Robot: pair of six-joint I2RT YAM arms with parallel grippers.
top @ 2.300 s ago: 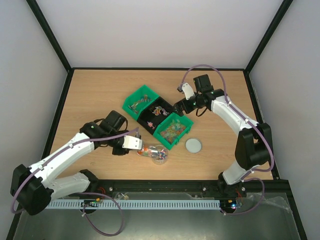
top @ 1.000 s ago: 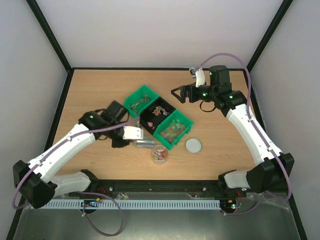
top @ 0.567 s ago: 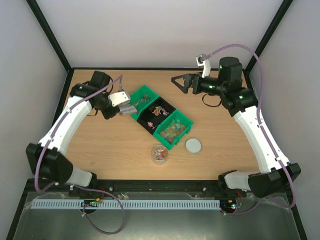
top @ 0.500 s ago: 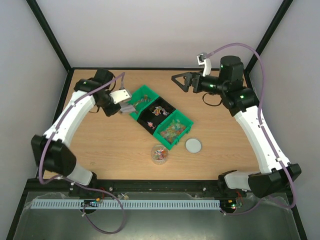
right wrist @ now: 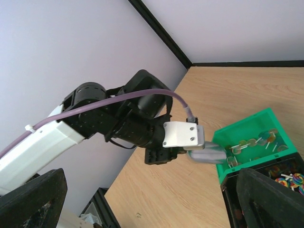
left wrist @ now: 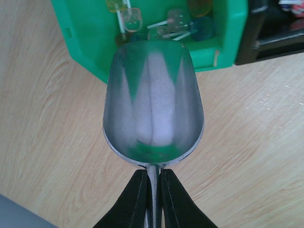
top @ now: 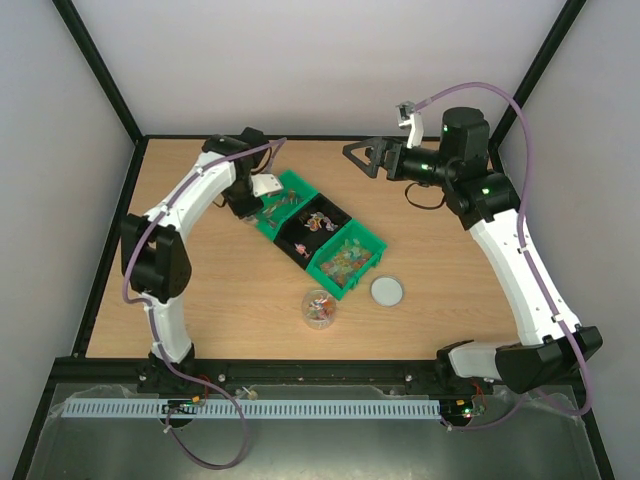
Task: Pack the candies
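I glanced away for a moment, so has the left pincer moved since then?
Yes. The left pincer, shut on the scoop, has gone from beside the jar up to the far-left green bin.

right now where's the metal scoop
In the left wrist view the metal scoop is clamped in the left gripper, its lip at the edge of the far-left green bin.
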